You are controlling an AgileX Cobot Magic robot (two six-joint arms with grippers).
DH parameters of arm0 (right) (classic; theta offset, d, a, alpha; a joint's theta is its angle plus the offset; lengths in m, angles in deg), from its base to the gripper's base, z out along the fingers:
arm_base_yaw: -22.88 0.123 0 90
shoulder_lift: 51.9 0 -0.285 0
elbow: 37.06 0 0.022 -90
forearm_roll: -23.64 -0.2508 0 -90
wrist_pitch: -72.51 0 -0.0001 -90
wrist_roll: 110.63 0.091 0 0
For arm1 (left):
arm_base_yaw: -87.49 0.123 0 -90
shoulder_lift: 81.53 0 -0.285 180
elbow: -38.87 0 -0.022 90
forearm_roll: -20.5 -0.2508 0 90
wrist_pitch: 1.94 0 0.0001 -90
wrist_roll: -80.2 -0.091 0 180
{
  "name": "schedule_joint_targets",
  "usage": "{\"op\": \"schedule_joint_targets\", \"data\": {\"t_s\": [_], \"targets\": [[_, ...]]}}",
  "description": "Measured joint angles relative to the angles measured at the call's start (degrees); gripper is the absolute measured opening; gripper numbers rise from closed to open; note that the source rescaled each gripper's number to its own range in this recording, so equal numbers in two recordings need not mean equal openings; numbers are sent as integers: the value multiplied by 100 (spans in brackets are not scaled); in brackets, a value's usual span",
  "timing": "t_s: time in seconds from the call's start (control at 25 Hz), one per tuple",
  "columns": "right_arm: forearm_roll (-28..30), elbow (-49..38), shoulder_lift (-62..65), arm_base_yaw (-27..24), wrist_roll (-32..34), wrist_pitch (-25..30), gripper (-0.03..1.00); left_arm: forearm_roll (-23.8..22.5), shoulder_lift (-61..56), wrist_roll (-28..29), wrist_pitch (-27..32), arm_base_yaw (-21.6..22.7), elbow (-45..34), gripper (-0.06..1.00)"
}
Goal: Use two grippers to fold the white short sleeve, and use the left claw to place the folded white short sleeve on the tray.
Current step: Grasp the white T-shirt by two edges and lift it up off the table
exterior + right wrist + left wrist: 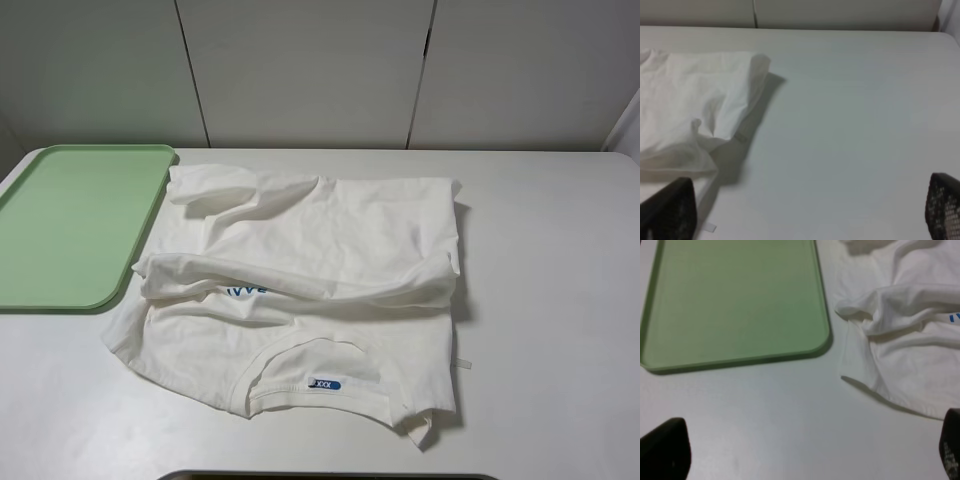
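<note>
The white short sleeve (300, 290) lies crumpled and partly folded over itself in the middle of the table, its blue neck label (323, 384) toward the front. The pale green tray (70, 230) sits bare at the left, touching the shirt's left edge. Neither arm shows in the exterior high view. In the left wrist view my left claw (807, 455) is open above bare table, near the tray (735, 300) corner and the shirt (910, 340) hem. My right gripper (805, 210) is open over bare table beside the shirt's (690, 100) right edge. Nothing is held.
The white table (550, 300) runs wide to the right of the shirt and along the front. Pale cabinet panels (300, 70) stand behind it. A dark strip (330, 476) shows at the front edge.
</note>
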Motion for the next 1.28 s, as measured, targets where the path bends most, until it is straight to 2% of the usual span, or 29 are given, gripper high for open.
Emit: {"op": "schedule_joint_targets", "data": {"t_s": [0.24, 0.4, 0.48, 0.64, 0.72, 0.8, 0.88, 0.96, 1.0, 1.04, 1.12, 1.28], "targets": [[-99, 0, 0, 5, 0, 0, 100, 0, 0, 0, 0, 0, 0, 100], [-503, 0, -5, 5, -222, 0, 100, 11, 0, 0, 0, 0, 0, 100], [-872, 12, -216, 135, -666, -12, 100, 162, 0, 0, -6, 0, 14, 100], [-1290, 178, -1071, 311, -1323, -26, 100, 799, 573, -261, -78, 0, 356, 100], [-1473, 298, -1520, 336, -1756, -45, 100, 1119, 1021, -629, -208, -14, 581, 99], [-1517, 344, -1660, 336, -1935, -59, 100, 1493, 1599, -1238, -306, -82, 842, 99], [-1758, 502, -2429, 409, -2671, -204, 100, 1525, 1700, -1359, -314, -91, 865, 99], [-1902, 579, -2949, 531, -3215, -289, 100, 1739, 2063, -1813, -313, -114, 1027, 99], [-1917, 585, -3034, 558, -3301, -303, 100, 2209, 2869, -2772, -308, -120, 1370, 99], [-1947, 601, -3284, 600, -3536, -343, 100, 2521, 3482, -3224, -302, -120, 1543, 98], [-1959, 604, -3832, 754, -3919, -474, 100, 2820, 3970, -3527, -308, -120, 1646, 98], [-1959, 604, -4618, 1039, -4099, -968, 100, 3193, 4898, -3912, -330, -120, 1698, 98]]}}
